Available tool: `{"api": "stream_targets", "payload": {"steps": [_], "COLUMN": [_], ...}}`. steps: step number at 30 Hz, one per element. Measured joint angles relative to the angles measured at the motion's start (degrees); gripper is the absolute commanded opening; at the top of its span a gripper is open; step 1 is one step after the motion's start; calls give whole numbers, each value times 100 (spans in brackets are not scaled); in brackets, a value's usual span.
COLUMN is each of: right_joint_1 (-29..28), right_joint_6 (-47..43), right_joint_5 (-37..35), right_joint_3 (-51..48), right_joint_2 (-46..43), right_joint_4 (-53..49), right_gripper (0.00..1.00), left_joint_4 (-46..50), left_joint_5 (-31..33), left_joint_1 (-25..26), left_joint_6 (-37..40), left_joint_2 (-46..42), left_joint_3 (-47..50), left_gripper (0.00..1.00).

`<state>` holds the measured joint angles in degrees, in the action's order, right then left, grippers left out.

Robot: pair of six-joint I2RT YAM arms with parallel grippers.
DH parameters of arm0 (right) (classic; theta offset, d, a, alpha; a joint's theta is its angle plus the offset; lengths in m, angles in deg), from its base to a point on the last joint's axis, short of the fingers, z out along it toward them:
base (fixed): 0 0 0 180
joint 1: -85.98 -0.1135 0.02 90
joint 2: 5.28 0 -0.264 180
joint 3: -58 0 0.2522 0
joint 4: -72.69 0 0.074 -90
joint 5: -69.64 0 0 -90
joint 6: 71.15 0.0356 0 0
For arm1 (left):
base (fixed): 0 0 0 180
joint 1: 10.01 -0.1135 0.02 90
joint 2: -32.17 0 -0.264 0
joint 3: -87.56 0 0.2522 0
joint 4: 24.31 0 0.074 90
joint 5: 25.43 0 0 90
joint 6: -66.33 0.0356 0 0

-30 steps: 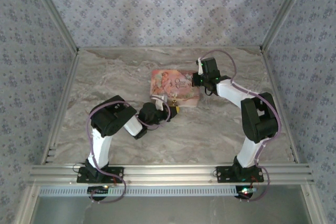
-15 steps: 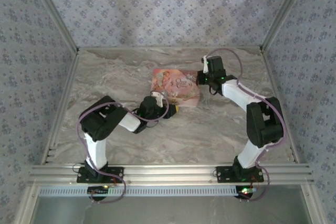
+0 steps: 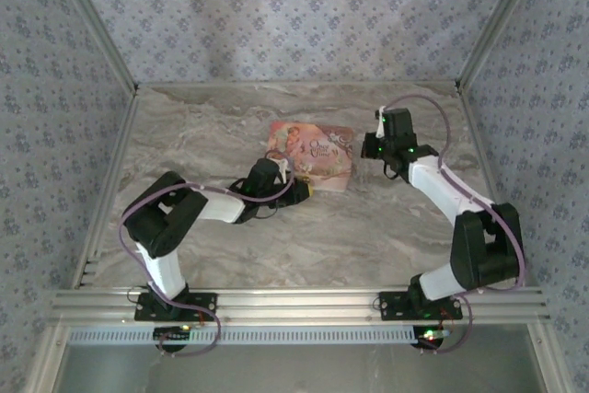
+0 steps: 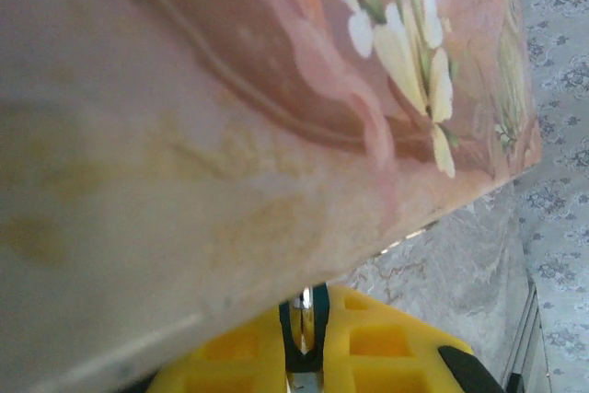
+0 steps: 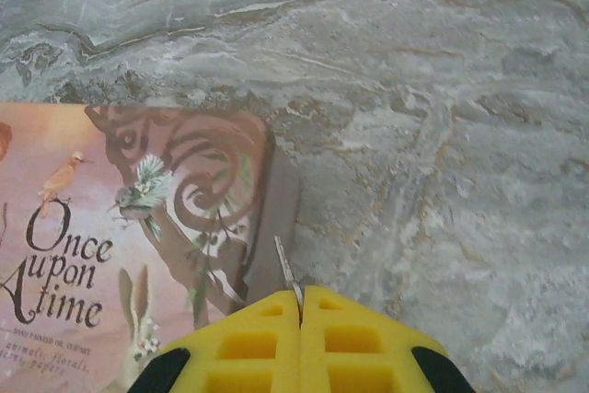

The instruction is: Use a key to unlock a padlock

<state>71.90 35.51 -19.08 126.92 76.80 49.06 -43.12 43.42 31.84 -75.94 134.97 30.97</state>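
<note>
I am holding the right gripper (image 5: 301, 308) pinched fully together on the key (image 5: 284, 270), whose thin silvery blade is poking out past the fingertips over the right edge of the tin (image 5: 101, 227). The left gripper (image 4: 308, 342) is sitting almost closed on what I am taking for the padlock (image 4: 318, 315), a small teal-blue sliver with a silvery part, wedged between the yellow pads just beside the tin's near edge. In the top view, the padlock is lying to the left of the key and nearer to me, well apart from it, with the tin's near right corner partly between them. I am not making out which way the keyhole is facing, so I am judging that the blade needs turning toward the left gripper first.
</note>
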Motion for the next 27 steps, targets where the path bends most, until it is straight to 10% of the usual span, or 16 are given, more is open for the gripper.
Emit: {"api": "stream_targets", "payload": {"steps": [27], "right_joint_1": [-525], "right_joint_6": [455], "right_joint_5": [-96], "right_joint_3": [-17], "right_joint_2": [911], "right_joint_4": [48], "right_gripper": [0], "left_joint_4": [890], "left_joint_5": [59], "left_joint_1": [90], "left_joint_6": [-785], "left_joint_2": [-761], "left_joint_3": [-83], "left_gripper": [0]}}
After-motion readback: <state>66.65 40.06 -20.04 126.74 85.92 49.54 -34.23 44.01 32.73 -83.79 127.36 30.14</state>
